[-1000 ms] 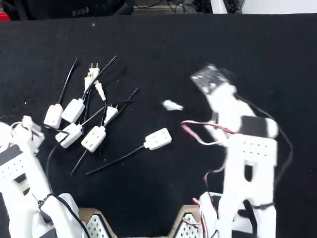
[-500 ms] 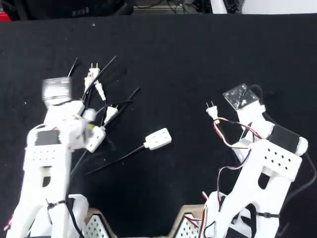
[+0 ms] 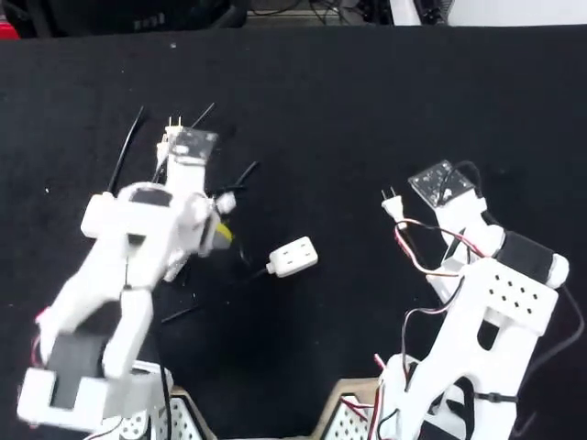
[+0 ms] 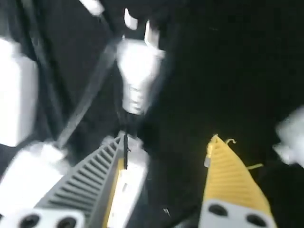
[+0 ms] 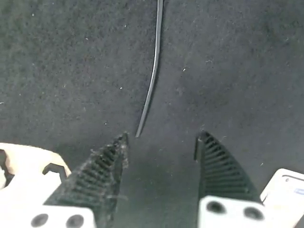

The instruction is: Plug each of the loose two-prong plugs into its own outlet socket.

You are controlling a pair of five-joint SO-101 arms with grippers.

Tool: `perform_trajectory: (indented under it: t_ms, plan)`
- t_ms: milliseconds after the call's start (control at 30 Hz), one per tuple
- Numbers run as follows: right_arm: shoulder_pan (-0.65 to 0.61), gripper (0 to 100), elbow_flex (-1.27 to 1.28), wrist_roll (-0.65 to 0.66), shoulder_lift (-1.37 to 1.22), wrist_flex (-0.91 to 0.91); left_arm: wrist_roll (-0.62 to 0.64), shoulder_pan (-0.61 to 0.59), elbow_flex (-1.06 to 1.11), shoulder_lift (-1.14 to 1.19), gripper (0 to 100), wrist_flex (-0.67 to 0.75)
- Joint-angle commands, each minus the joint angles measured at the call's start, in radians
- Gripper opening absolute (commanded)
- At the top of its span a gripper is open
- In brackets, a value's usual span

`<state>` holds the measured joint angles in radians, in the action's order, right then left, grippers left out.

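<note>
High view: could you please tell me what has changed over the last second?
The left gripper swung from the near-left corner out over the plug pile. The right gripper drew back rightward, and the lone plug shifted right with it. The outlet socket stayed put.

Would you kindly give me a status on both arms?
Left tool open over the tangled pile, a two-prong plug just ahead. Right tool open, empty; a loose plug beside it. Lone outlet socket unobstructed.

Black cloth (image 3: pixel 367 82) covers whole table, faintly speckled. Beyond far edge: dark equipment (image 3: pixel 128 14), loose cables (image 3: pixel 321 11), red object (image 3: pixel 7 30) at one corner, white panel (image 3: pixel 514 11) at other.
</note>
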<state>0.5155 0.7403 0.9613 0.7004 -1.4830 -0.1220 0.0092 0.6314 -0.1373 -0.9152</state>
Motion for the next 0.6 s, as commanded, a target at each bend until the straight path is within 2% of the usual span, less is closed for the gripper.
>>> perform_trajectory:
  t_ms: [0, 200, 567]
  plan:
    - [-0.005, 21.6, 0.013, 0.012, 0.030, -0.008, -0.055, -0.094, -0.163, 0.081, 27, -0.025]
    - [-0.009, 21.7, 0.038, 0.012, 0.030, -0.002, -0.158, -0.248, -0.229, 0.184, 27, -0.018]
    - [-0.005, 21.7, 0.035, 0.012, 0.030, -0.008, -0.222, -0.479, -0.401, 0.195, 27, -0.020]
